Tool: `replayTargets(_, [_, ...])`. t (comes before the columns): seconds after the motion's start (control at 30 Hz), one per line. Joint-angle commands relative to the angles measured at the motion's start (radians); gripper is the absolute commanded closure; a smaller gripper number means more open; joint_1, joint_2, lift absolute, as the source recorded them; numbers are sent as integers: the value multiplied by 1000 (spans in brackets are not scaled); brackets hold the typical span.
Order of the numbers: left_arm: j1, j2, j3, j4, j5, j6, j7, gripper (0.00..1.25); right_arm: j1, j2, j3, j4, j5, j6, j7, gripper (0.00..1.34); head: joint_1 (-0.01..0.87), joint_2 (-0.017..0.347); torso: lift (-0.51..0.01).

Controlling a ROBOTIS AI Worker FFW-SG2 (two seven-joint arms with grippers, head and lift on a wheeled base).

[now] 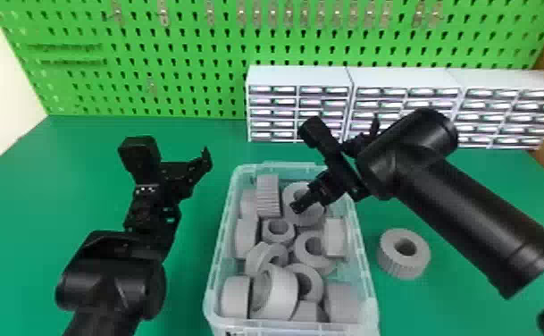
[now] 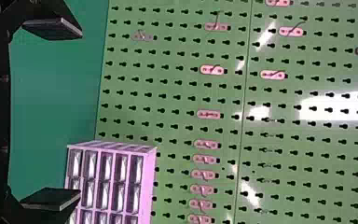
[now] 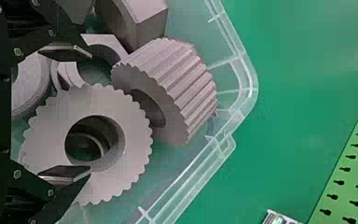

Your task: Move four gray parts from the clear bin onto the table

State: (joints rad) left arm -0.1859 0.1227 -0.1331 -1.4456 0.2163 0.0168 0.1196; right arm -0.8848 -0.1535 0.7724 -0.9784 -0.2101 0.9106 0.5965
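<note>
1. One ribbed gray ring-shaped part (image 1: 404, 269) lies flat on the dark green counter (image 1: 186, 268), at 3 o'clock from the clear plastic bin (image 1: 364, 254); going by that, three more are due. In the head view the black two-fingered right tool (image 1: 301, 206) dips over the bin's 12 to 1 o'clock end, above the mixed gray parts (image 1: 284, 295). The likely trouble is crowding: lifting one piece could drag or topple those packed around it, and a low swing toward 3 o'clock might catch the rim. The black two-fingered left tool (image 1: 207, 160) hangs at about 10 o'clock from the bin.

2. In the left wrist view the left tool's fingers stand wide apart with nothing between them, the green pegboard (image 2: 177, 102) beyond.

3. In the right wrist view the right tool is spread wide, gripping nothing. One finger crosses the flat face of a large gray toothed ring (image 3: 135, 130); whether it touches, I cannot tell. Closing so could press on that face or skid into the hole instead of clasping the rim. The tilted gray ribbed cylinder (image 3: 182, 79) close beside it may roll or wedge if nudged, spoiling the grip.
</note>
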Motion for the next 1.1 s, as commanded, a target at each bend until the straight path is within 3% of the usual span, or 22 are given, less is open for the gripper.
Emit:
replayTargets(0.0, [-3,0,-2,2,0,0,0,93,4,-3,15,3,0,-16,0,394,693,72,-52])
replayTargets(1.07, [-18,0,-17,11,0,-8,0,93,12,-8,64,24,-31,-93,2,386,693,72,-52])
